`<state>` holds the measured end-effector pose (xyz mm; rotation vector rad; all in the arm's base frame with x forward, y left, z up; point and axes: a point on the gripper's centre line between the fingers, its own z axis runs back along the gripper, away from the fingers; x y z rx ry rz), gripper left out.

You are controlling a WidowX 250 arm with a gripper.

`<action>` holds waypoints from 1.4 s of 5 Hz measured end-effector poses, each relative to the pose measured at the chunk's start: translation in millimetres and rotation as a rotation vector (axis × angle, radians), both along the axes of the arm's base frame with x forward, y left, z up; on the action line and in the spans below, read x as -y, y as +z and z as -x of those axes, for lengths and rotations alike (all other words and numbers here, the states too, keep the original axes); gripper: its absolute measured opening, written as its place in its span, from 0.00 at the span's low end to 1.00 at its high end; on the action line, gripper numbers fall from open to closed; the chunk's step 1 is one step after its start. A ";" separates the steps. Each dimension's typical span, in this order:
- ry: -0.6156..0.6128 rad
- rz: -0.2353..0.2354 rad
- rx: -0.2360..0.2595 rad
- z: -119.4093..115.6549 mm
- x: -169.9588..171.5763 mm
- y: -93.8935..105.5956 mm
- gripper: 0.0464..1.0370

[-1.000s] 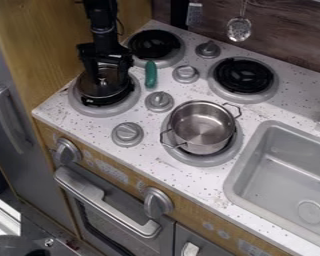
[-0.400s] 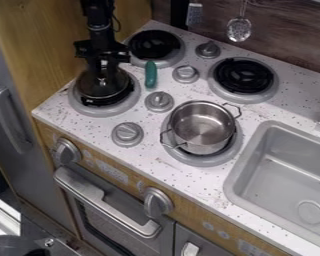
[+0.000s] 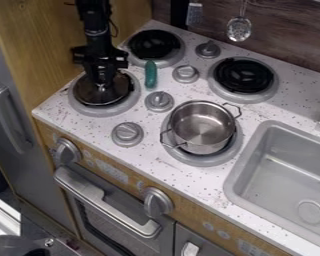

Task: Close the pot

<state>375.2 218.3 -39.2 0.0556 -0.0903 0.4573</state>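
Toward four o'clock from the claw (image 3: 105, 81), the uncovered pot (image 3: 201, 129) is sitting; the lid (image 3: 93, 95) is showing just under the claw, whose grip I cannot tell.

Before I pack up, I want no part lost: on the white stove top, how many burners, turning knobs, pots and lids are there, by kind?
Burners: 4
Knobs: 4
Pot: 1
Lid: 1
Total: 10
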 end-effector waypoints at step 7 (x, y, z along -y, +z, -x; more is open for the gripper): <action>0.009 -0.001 -0.002 17.6 1.7 -1.2 0.23</action>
